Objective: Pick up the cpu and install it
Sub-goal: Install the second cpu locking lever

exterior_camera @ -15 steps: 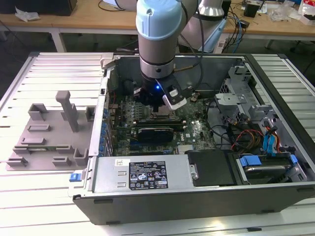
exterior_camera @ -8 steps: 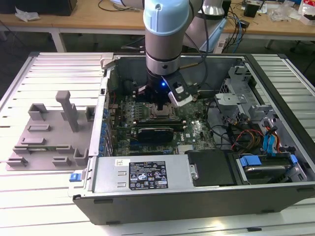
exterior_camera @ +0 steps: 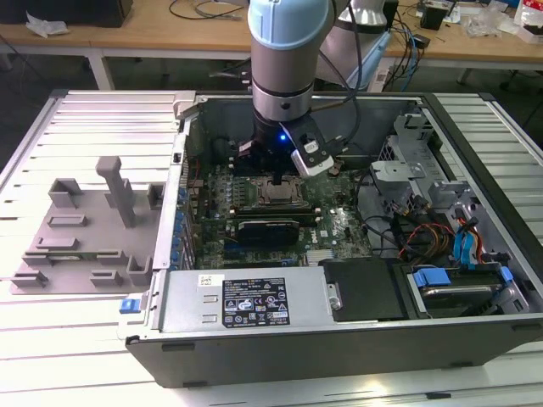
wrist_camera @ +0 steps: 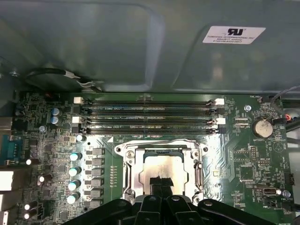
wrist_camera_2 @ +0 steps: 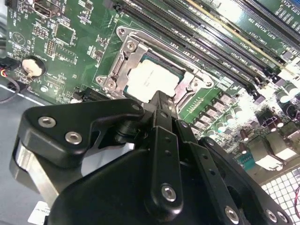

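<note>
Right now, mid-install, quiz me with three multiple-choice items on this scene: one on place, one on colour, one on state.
1. Where does the cpu lie?
A. on the grey fixture
B. in the motherboard socket
C. on the power supply

2. What colour is the motherboard?
A. green
B. red
C. black

3. How does the gripper stand to the cpu?
A. lifted clear of the case
B. far off to the side
C. fingertips down at its top

Answers: 1 B, both wrist views show the silver square inside the socket frame. 2 A, the board is green in every view. 3 C, the first wrist view shows the dark fingertips on the shiny top.
</note>
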You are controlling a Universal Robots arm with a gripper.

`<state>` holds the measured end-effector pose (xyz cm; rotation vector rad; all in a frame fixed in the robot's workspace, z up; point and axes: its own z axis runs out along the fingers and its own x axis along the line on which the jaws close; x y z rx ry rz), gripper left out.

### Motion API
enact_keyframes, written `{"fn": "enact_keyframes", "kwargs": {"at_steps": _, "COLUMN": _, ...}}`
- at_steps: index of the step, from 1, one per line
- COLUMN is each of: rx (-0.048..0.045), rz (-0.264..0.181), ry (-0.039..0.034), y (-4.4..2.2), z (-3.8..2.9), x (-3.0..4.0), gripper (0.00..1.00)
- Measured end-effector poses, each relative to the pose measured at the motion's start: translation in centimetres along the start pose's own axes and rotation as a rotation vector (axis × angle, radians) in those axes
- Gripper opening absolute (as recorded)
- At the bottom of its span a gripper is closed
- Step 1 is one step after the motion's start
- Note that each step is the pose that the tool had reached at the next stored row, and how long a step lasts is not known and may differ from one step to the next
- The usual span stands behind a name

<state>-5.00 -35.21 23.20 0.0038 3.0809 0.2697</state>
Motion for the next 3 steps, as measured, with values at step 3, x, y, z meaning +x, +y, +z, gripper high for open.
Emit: {"fn": "enact_keyframes", "kwargs": {"at_steps": 3, "rx": 0.0001, "rz": 0.0, "ry": 0.0001, "y": 0.0, "z": -0.02, "x": 0.0, "gripper": 0.11}}
